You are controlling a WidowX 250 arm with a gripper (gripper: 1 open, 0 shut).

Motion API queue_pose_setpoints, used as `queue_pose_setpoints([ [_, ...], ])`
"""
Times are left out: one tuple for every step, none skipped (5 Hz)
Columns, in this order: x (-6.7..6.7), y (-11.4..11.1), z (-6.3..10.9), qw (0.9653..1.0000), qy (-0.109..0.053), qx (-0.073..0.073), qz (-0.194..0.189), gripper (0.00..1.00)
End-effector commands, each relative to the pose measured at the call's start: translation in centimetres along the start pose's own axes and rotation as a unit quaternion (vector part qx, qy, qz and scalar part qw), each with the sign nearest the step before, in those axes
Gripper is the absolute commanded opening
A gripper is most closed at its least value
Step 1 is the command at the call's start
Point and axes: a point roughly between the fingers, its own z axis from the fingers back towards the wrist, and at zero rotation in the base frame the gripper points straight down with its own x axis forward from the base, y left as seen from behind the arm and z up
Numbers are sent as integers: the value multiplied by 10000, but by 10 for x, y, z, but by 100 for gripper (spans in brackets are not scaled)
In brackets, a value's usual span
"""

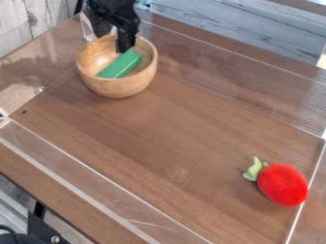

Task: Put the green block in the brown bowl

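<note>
gripper (pixel 124 38) hanging released at bowl's twelve o'clock | green block (pixel 121 65) lying inside brown bowl (pixel 95 84) | risk: fingers clipping the rim, tipping it

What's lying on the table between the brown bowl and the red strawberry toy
Nothing. In the camera view, the stretch of wooden table between the brown bowl, which holds the green block, and the strawberry toy is bare.
</note>
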Motion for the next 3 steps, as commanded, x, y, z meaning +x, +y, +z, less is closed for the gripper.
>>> queue_pose_setpoints([
  [5,5,19,9992,-176,93,334,100],
  [8,-3,23,9991,-169,16,384,100],
  [11,-12,28,9990,-165,-48,415,100],
])
